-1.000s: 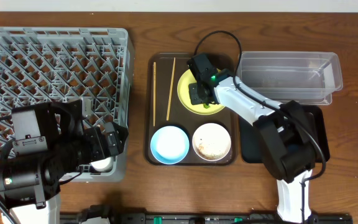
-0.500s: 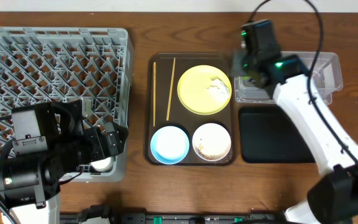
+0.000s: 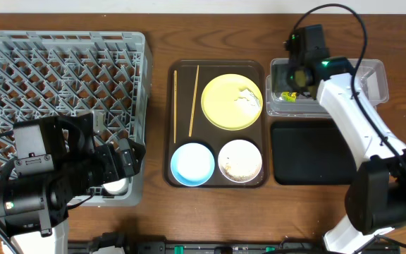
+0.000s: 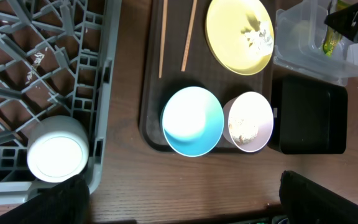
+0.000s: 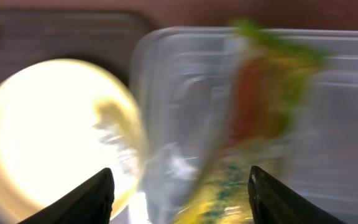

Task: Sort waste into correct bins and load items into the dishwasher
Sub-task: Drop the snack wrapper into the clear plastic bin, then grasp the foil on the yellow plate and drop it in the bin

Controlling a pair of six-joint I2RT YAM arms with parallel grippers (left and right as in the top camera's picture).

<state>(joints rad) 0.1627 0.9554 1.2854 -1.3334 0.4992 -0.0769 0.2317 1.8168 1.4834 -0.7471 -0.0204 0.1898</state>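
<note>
Right gripper (image 5: 180,177) is hanging with its jaws spread wide, released. The green-and-orange snack wrapper (image 5: 260,99) is showing loose and blurred just ahead between them, over the clear tub (image 5: 353,93). Out past one jaw, the yellow plate (image 5: 42,137) is carrying the crumpled tissue (image 3: 248,99). Left gripper (image 4: 184,182) is gaping too, gripping nothing, with the blue bowl (image 4: 192,120) and white bowl (image 4: 248,122) lying just ahead.

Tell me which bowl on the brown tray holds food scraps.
The white bowl, right of the light blue bowl in the overhead view: beige scraps lie in it, while the blue one is empty.
</note>
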